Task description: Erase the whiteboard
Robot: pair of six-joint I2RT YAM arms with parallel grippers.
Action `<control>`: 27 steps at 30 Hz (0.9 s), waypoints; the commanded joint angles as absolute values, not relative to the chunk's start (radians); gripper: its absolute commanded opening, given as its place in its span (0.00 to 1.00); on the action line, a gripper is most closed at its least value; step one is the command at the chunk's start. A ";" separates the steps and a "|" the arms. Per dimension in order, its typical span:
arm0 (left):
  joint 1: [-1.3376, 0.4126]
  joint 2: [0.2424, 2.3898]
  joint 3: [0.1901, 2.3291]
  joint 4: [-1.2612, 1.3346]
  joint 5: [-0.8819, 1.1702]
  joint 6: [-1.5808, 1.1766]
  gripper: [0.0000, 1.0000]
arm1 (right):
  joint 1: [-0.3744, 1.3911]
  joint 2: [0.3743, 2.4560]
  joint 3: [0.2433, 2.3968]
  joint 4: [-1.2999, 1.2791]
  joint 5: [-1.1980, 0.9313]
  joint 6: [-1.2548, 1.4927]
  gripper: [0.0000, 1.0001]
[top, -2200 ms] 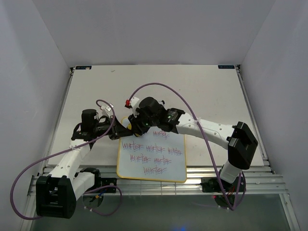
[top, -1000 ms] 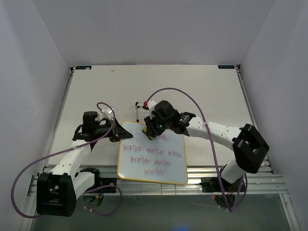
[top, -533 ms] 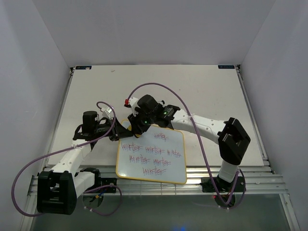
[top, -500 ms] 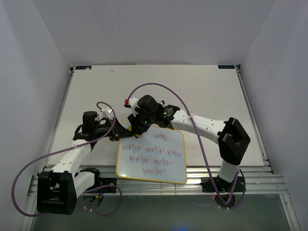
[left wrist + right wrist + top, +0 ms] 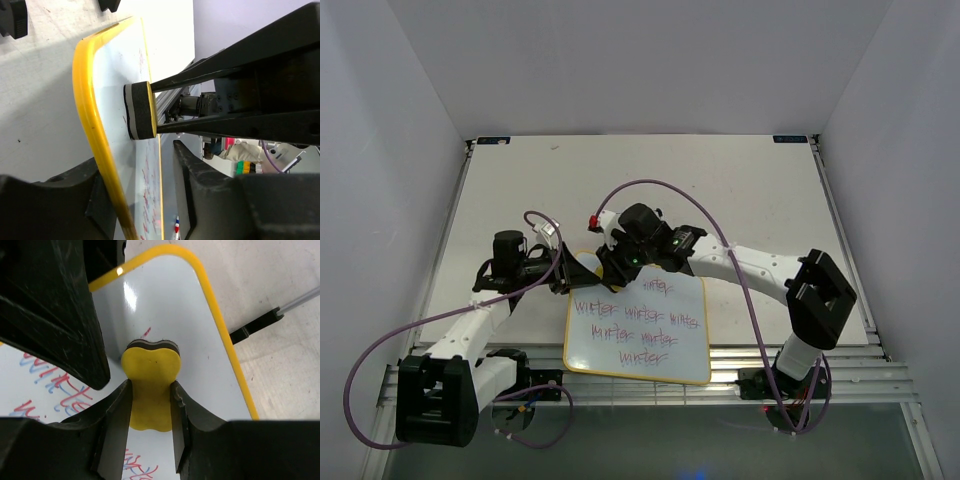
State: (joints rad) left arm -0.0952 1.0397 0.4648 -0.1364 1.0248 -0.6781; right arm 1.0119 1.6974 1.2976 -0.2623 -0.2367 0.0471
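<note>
The whiteboard (image 5: 686, 358) stands tilted near the table's front edge, with a yellow frame and several purple-red scribbled words. My left gripper (image 5: 567, 275) is opening around the frame at the board's upper left edge; the frame (image 5: 95, 125) runs between its jaws. My right gripper (image 5: 617, 268) is shut on a yellow eraser (image 5: 150, 385) and presses it onto the board's (image 5: 200, 365) upper left part. The eraser's black felt (image 5: 140, 110) touches the board face. In the top view the eraser is hidden under the right gripper.
The black wire stand (image 5: 254, 326) sticks out past the board's top edge. Purple cables (image 5: 650, 185) loop over both arms. White walls enclose the table on three sides. A metal rail (image 5: 740, 365) runs along the front edge.
My right gripper has swept the eraser left and then a little back right across the board's top. The left gripper has begun to open around the frame. The board shifted slightly.
</note>
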 commanded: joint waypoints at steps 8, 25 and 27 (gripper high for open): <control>-0.103 0.974 0.499 0.029 1.106 -0.710 0.49 | 1.008 1.660 1.210 -0.357 -0.299 0.005 0.27; -0.103 0.914 0.456 0.092 1.066 -0.801 0.64 | 1.022 1.598 1.195 -0.173 -0.382 0.046 0.26; -0.103 0.913 0.446 0.121 1.071 -0.811 0.65 | 1.022 1.605 1.203 -0.138 -0.380 0.067 0.27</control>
